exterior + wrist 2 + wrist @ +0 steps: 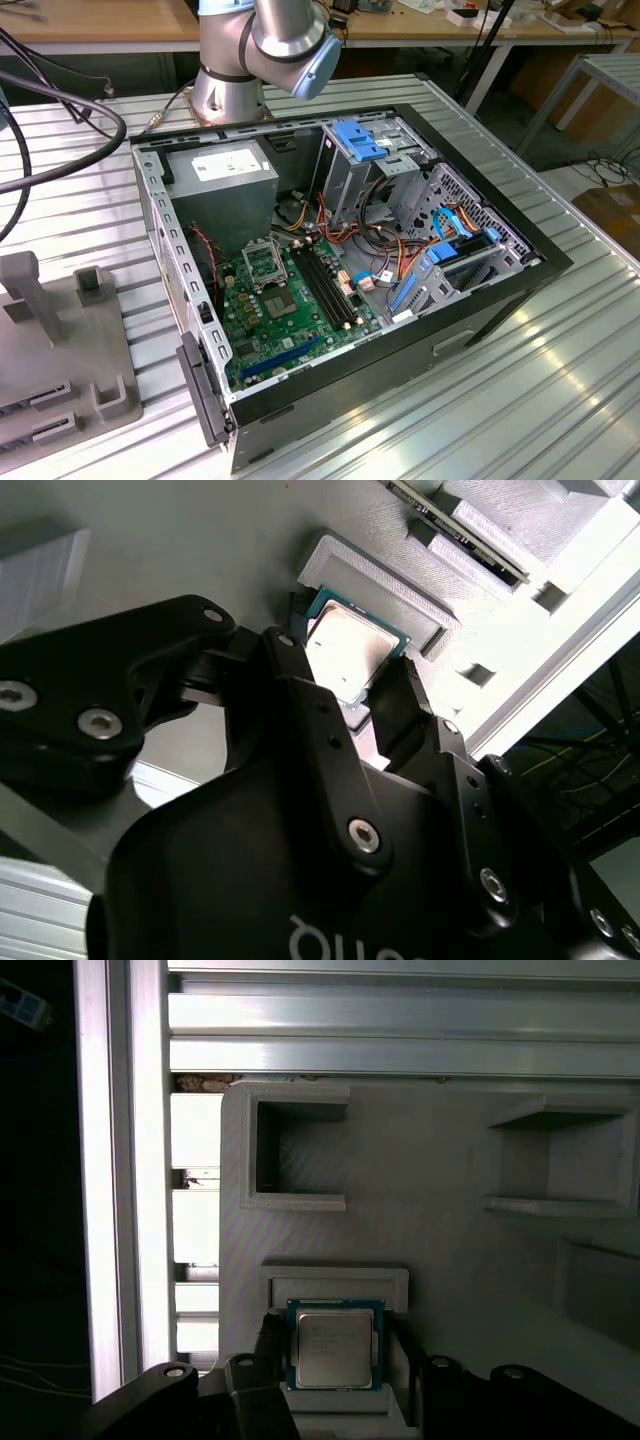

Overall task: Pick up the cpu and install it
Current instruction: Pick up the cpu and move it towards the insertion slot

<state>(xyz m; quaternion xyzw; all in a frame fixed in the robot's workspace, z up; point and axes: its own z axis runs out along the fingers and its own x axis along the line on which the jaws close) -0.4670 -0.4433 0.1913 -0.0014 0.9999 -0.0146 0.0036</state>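
Observation:
The cpu (335, 1348) is a small square chip with a silver top and a green rim. It lies in the shallow recess of a grey printed holder (335, 1278). My gripper (335, 1352) stands over it, with one black finger against each of two opposite edges. In the second wrist view the cpu (350, 655) sits between the two fingers (300, 680) of the gripper (345, 670), over the holder (385, 580). The exterior view has the open computer case (500, 290) with the motherboard (290, 315) and its bare socket (262, 262).
A grey fixture (60, 340) with blocks and slots lies at the exterior view's left, on the ribbed metal table (520, 400). The arm's base (235, 85) stands behind the case. Inside the case are a grey power-supply box (222, 190), black memory slots (328, 285) and loose cables (390, 255).

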